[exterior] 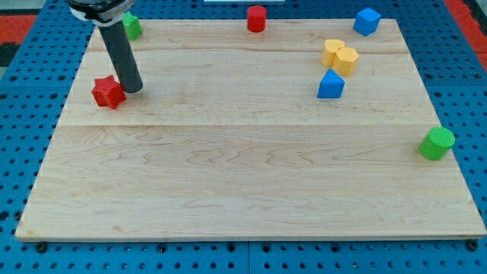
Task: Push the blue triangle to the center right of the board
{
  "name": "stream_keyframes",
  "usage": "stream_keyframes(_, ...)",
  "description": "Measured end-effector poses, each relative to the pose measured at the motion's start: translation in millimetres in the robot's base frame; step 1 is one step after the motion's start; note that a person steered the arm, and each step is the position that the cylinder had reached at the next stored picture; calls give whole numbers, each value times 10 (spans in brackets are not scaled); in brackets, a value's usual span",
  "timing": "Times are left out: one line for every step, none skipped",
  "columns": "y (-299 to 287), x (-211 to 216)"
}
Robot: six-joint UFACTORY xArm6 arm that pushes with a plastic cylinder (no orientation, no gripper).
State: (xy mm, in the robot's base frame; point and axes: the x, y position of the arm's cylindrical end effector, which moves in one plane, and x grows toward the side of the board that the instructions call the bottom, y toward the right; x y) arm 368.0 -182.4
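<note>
The arm's upper part is cut off at the view's top edge, and a small green block (132, 25) is half hidden behind the dark rod, its shape unclear. A pale wooden board (243, 183) lies on a blue perforated bench (15, 114), with red showing in the upper corners. The end effector is a plain rod with no jaws to open or close; my tip (132, 89) rests on the board touching, or just beside, the right side of a red star-shaped block (108, 92). The blue triangle block (330, 84) sits in the upper right, just below two touching yellow blocks (339, 56). A red cylinder (256, 18), blue cube (367, 21) and green cylinder (437, 143) sit near the edges.
</note>
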Motion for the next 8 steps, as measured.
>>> stream_keyframes(0,0)
stream_keyframes(105,256)
stream_keyframes(430,494)
stream_keyframes(940,615)
stream_keyframes(1661,712)
stream_keyframes(1757,365)
stream_keyframes(1908,58)
stream_keyframes(2381,-64)
